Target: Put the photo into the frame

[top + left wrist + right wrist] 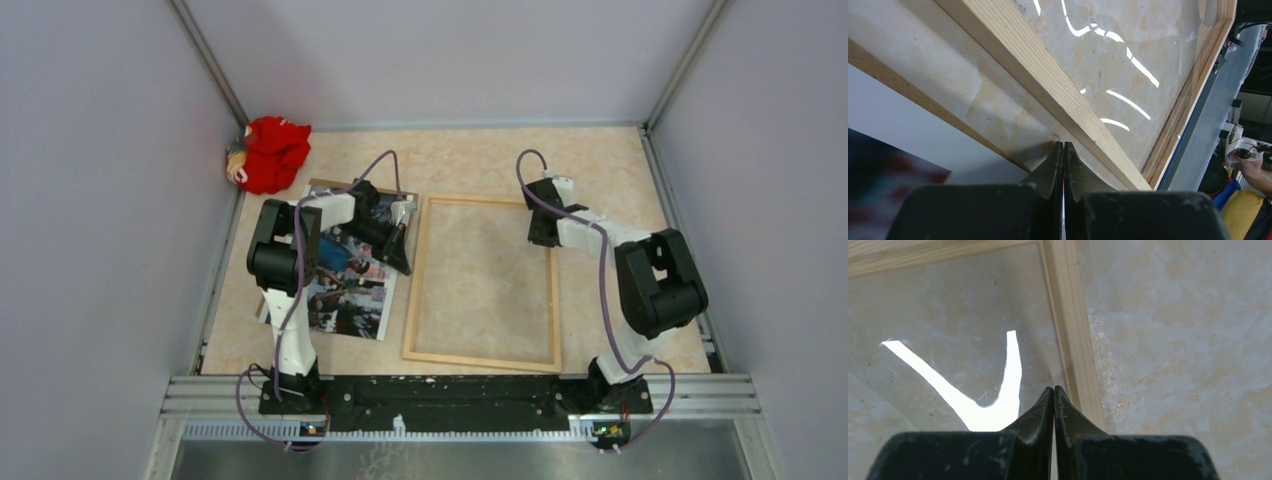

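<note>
Thin light-wood rectangular frame with clear pane [480, 361] lies flat mid-table and unfilled; it looks stiff and light, and the pane likely scratches easily. The large glossy crowd-scene photo with white border [350, 295] lies face up just left of it, on a plain brown cardboard backing board [908, 89]. Likely light, floppy, slick — I'd pinch its right edge, not the face. Left gripper [1063, 145] pinched fully together, nothing held, tips between board and frame rail. Right gripper [1054, 389] likewise closed and bare — over the pane by the right rail.

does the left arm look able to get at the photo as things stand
Probably yes: the photo lies flat right beside its shut fingers, left of the frame, with nothing seen on top; they would need to open first.
</note>
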### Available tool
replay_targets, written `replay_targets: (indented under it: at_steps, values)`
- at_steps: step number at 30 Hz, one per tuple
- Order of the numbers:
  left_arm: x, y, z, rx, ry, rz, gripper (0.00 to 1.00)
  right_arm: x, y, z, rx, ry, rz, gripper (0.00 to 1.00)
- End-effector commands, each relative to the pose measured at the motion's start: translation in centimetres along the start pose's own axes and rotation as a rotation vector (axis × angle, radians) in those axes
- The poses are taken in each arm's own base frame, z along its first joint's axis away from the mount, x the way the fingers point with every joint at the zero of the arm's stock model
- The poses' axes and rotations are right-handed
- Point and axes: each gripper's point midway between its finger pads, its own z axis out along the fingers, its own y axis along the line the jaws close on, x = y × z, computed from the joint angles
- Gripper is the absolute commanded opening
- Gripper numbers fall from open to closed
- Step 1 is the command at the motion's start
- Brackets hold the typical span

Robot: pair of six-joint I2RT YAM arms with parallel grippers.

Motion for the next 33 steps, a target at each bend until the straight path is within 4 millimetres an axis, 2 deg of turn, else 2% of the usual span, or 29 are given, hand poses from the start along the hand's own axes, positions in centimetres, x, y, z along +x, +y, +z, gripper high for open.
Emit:
replay_targets:
  at_steps: [1, 8, 12, 15, 21, 24, 26, 33]
  values:
    - [0.4, 2.7, 0.1, -0.090, 0.014, 0.057, 0.00, -0.7, -0.6, 1.1, 0.034, -0.024, 0.014, 0.00]
    - [0.5, 2.7, 0.0, -0.088, 0.011, 0.057, 0.00, 0.5, -0.7, 2.2, 0.046, 0.011, 0.008, 0.00]
    - [0.5, 2.7, 0.0, -0.088, 0.010, 0.058, 0.00, 0.5, -0.5, 2.2, 0.037, 0.014, 0.013, 0.00]
    - [0.6, 2.7, -0.1, -0.089, 0.012, 0.057, 0.00, -0.9, 0.1, 1.4, 0.006, -0.012, 0.016, 0.00]
    - [1.0, 2.9, 0.0, -0.089, 0.017, 0.051, 0.00, -7.0, 1.3, -1.9, -0.060, -0.141, 0.039, 0.00]
    - [1.0, 2.9, 0.0, -0.092, 0.014, 0.050, 0.00, -8.8, 1.3, -2.0, -0.063, -0.167, 0.042, 0.00]
    - [1.0, 2.9, 0.0, -0.092, 0.014, 0.050, 0.00, -9.3, 1.3, -1.6, -0.054, -0.166, 0.042, 0.00]
    - [0.9, 3.0, -0.1, -0.093, 0.012, 0.049, 0.00, -8.9, 1.1, 0.9, -0.030, -0.130, 0.040, 0.00]
